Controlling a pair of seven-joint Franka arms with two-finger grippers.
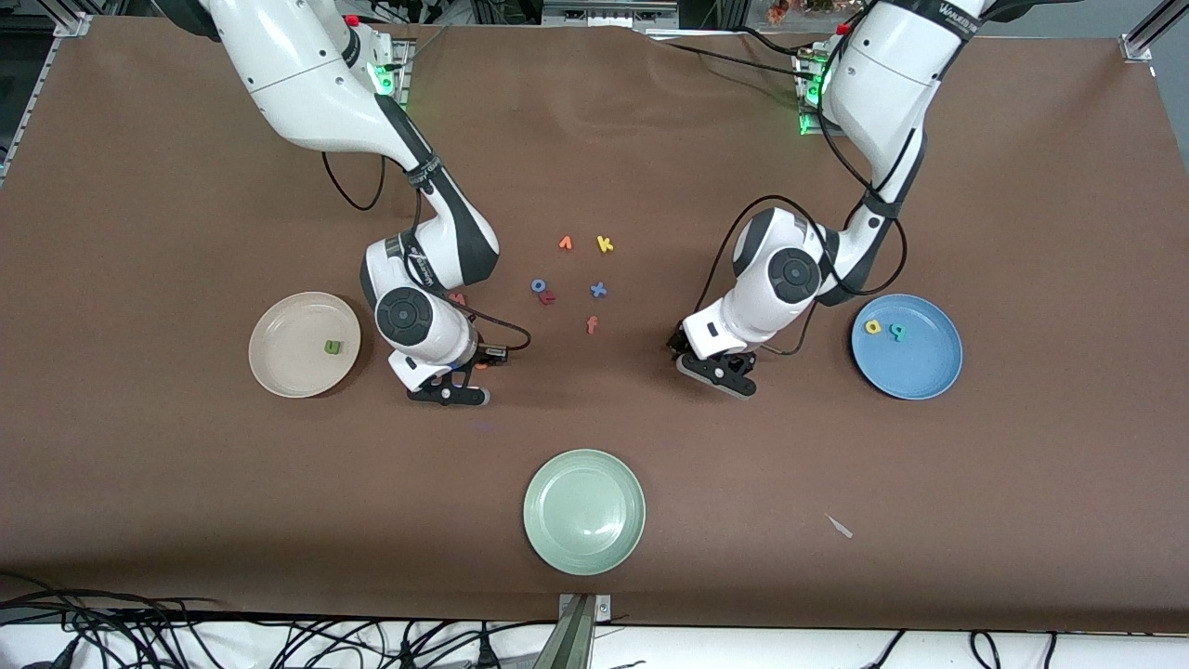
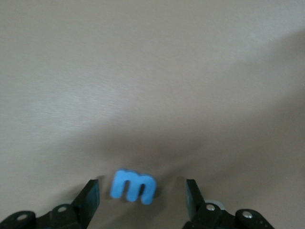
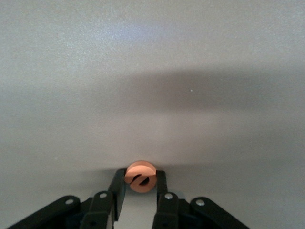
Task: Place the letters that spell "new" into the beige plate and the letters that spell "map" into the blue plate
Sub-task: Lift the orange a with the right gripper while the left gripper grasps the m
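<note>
My right gripper point(image 3: 140, 183) is shut on the orange e point(image 3: 139, 171), low over the brown table beside the beige plate point(image 1: 279, 367). A dark green n point(image 1: 333, 347) lies in that plate. The pinkish-red w point(image 1: 457, 298) peeks out from under the right arm. My left gripper point(image 2: 142, 202) stands open with the blue m point(image 2: 133, 185) lying on the table between its fingers, touching neither. In the front view the left gripper point(image 1: 717, 370) hides the m. The blue plate point(image 1: 920, 372), toward the left arm's end, holds the yellow a point(image 1: 873, 326) and the teal p point(image 1: 896, 331).
Loose letters lie mid-table between the arms: an orange one point(image 1: 565, 243), a yellow k point(image 1: 605, 244), a blue one point(image 1: 538, 285), a red r point(image 1: 547, 297), a blue x point(image 1: 598, 290) and an orange-red f point(image 1: 592, 324). A pale green plate point(image 1: 584, 511) sits nearest the camera.
</note>
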